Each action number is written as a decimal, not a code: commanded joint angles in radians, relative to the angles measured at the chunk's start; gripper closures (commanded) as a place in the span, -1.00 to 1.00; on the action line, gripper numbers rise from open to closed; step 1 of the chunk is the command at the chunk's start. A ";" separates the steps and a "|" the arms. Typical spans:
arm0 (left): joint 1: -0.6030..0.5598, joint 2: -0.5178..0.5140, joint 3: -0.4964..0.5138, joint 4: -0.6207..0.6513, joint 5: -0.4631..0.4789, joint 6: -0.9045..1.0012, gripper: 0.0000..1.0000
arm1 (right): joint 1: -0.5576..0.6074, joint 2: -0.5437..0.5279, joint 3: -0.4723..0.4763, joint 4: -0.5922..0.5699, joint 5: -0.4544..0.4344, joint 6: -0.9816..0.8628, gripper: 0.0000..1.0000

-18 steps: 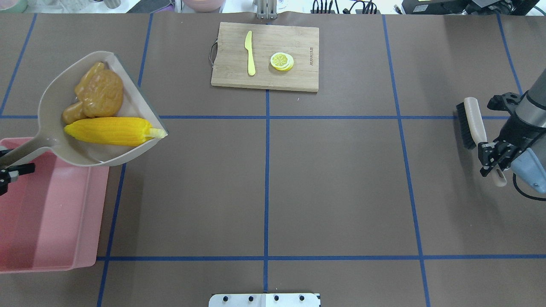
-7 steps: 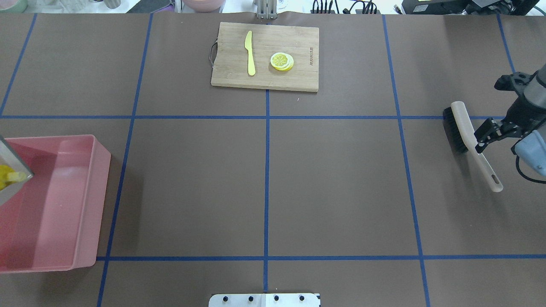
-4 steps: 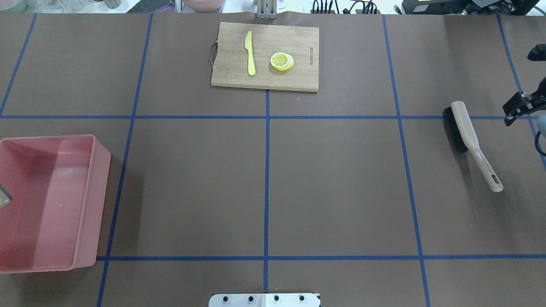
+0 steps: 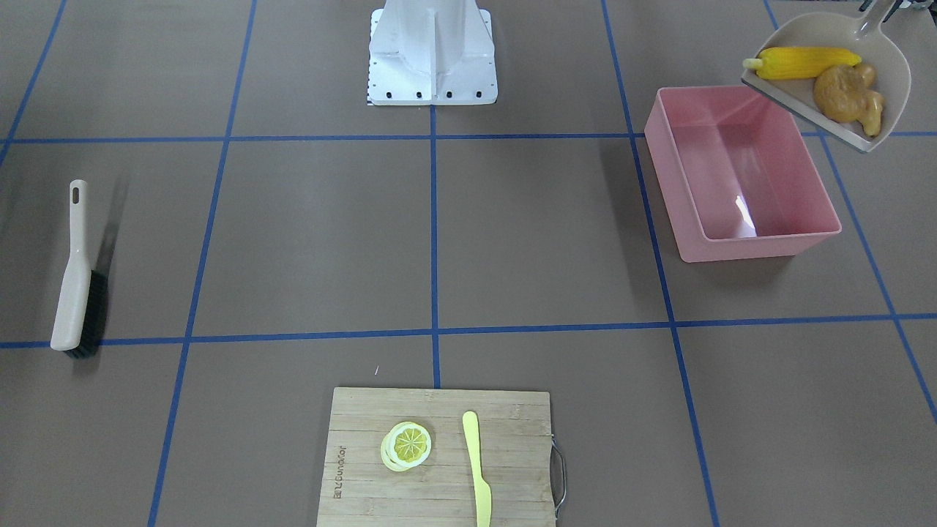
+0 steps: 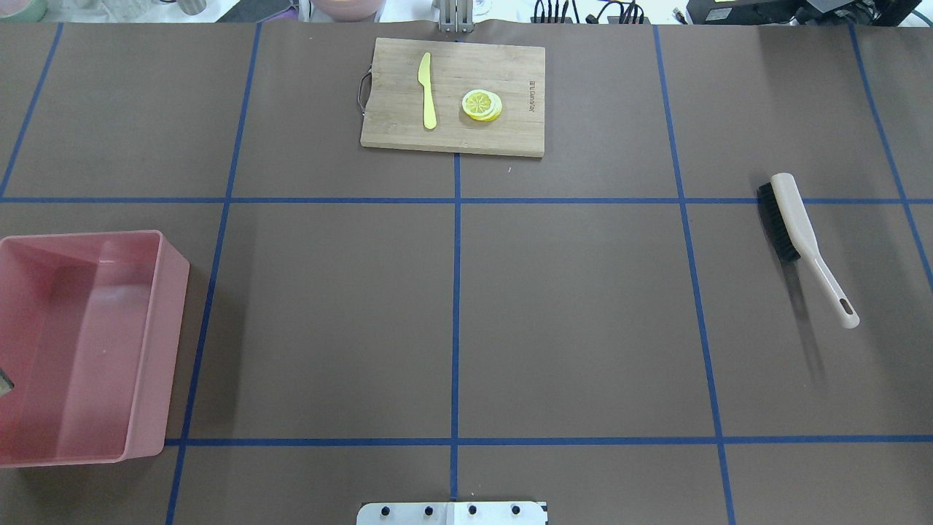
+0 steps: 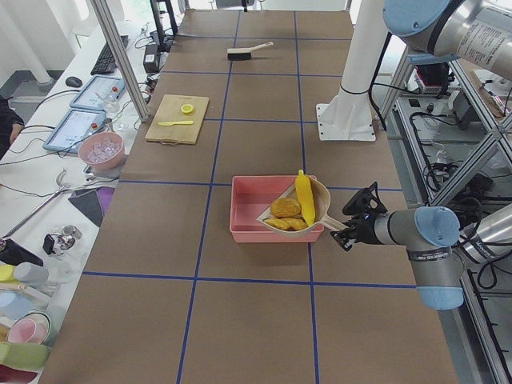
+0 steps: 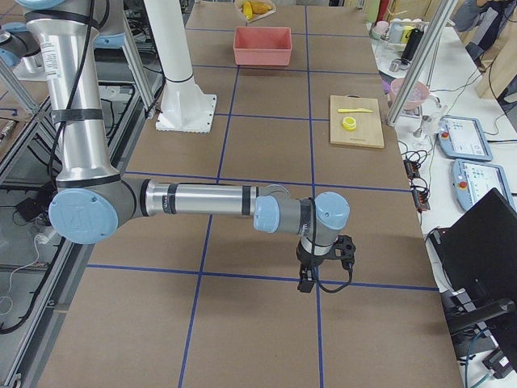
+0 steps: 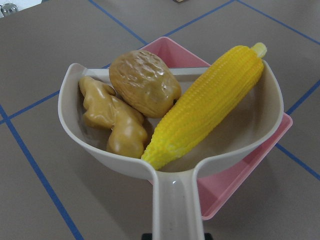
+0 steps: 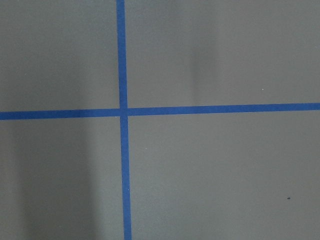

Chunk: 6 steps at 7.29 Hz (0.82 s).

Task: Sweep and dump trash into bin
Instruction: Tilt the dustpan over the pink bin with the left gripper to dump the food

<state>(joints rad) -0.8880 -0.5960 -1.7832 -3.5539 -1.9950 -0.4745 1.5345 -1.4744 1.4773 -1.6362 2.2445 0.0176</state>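
The beige dustpan (image 4: 897,80) hangs in the air over the robot-side rim of the pink bin (image 4: 761,245). In it lie the yellow corn cob (image 4: 805,62), the brown potato (image 4: 834,94) and the tan ginger root (image 4: 870,110). The left wrist view shows the corn (image 8: 207,105), potato (image 8: 145,82) and ginger (image 8: 112,120), with the bin (image 8: 220,195) underneath. My left gripper (image 6: 350,228) is shut on the dustpan handle. My right gripper (image 7: 307,283) hangs over bare table; it is open.
The brush (image 5: 798,222) lies alone on the table's right side. A wooden cutting board (image 5: 510,73) with a pale yellow knife (image 5: 427,91) and a lemon slice (image 5: 482,105) sits at the far middle. The robot's base plate (image 4: 432,51) stands at the near middle.
The dustpan with the trash has swung left, out of the overhead view. The right gripper set the brush down, let go and moved off the right edge.
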 commanded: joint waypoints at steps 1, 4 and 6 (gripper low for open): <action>0.006 -0.028 -0.004 0.080 -0.028 -0.001 1.00 | 0.021 -0.010 0.021 0.004 0.010 -0.016 -1.00; 0.008 -0.027 -0.048 0.200 -0.112 0.001 1.00 | 0.018 -0.015 0.018 0.007 -0.028 -0.015 -1.00; 0.008 -0.027 -0.080 0.277 -0.137 0.002 1.00 | 0.012 -0.020 0.021 0.010 -0.022 -0.015 -1.00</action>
<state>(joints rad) -0.8806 -0.6237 -1.8442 -3.3221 -2.1167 -0.4730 1.5505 -1.4940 1.4963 -1.6278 2.2236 0.0014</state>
